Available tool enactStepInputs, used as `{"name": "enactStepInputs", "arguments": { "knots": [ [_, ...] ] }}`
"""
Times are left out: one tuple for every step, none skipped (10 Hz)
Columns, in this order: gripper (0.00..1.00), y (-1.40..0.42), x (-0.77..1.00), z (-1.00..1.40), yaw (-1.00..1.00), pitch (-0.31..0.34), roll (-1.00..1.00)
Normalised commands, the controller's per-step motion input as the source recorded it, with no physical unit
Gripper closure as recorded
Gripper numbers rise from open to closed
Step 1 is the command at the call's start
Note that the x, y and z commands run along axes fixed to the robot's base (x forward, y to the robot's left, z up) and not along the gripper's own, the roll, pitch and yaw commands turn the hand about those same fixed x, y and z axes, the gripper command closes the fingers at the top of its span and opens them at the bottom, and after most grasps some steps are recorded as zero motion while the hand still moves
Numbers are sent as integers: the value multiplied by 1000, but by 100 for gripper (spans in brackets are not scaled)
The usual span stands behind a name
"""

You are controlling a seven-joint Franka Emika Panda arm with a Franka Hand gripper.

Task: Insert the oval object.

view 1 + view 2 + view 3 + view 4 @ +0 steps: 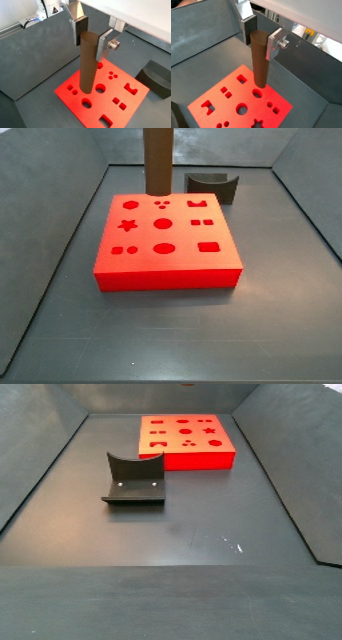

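Gripper (92, 36) clamped on top of oval object (87, 65), rod hanging upright, long axis vertical, lower end well above red block (167, 268) near a round hole (100, 88). Needs lining up over matching slot, then straight down.

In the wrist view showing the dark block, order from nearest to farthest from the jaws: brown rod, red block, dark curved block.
The gripper hangs above the red block.
1. Oval object: held between the jaws.
2. Red block: directly below.
3. Dark grey curved block: off to the side, on the floor.
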Motion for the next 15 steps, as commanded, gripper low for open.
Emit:
{"name": "enactStepInputs", "arguments": {
  "knots": [
    [100, 0, 0, 0, 0, 0, 23],
    [100, 0, 0, 0, 0, 0, 21],
    [100, 0, 0, 0, 0, 0, 21],
    [100, 0, 0, 0, 0, 0, -6],
    [100, -49, -11, -117, 46, 0, 236],
    [100, -251, 6, 0, 86, 83, 500],
    [100, -257, 0, 0, 109, 86, 500],
    [100, -294, 0, -40, 129, 66, 500],
    [100, -229, 0, -97, 123, 56, 500],
    [100, -23, 0, 0, 0, 0, 83],
    [100, 0, 37, -9, -54, 0, 4],
    [100, -114, 234, -386, -46, 0, 203],
    [100, -120, 334, -546, -9, -17, 207],
    [100, -157, 369, -551, -149, -10, 264],
    [100, -80, 257, -503, -434, 0, 166]
  ]
}}
